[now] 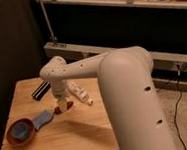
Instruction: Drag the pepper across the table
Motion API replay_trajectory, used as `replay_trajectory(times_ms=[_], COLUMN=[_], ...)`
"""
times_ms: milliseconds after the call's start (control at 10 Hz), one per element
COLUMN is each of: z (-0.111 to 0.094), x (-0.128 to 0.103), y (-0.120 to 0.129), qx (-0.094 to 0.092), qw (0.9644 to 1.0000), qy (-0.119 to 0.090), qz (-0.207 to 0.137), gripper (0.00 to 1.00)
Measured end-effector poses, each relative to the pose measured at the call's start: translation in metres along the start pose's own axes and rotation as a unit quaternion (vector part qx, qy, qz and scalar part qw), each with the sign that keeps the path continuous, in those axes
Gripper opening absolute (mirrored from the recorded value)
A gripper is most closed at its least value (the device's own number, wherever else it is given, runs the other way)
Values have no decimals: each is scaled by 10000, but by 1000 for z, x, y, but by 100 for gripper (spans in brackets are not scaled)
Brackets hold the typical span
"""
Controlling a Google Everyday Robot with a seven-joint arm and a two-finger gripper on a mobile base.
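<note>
The gripper (63, 106) pointed straight down over the table (88, 135), and its fingers stood apart rather than pressed together. The pepper (57, 110) lay on the wood, showing dark red on both sides of the fingertips as seen in the camera view; whether they touched it could not be made out. Further out on the left side lay a blue cloth (42, 118), and beyond it a reddish bowl (13, 139) near the table's edge. On the other side of the fingers, slightly behind them, a white bottle (80, 93) lay on its side. A black object (40, 90) sat behind the fingers. The white arm (123, 86) rose from the gripper and filled the right of the view.
</note>
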Motion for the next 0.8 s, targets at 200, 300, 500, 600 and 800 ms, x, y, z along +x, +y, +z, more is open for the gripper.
replay_trajectory(times_ms=[200,300,500,600,800], z=[0,0,0,0,2], x=[-1,-1,-1,0,-8], y=[0,0,0,0,-2], qx=[-1,0,0,-3,114], qw=[10000,10000,10000,10000,9994], qy=[-1,-2,-2,-3,-217], qz=[5,8,10,15,-225], gripper=[65,65,65,65,65])
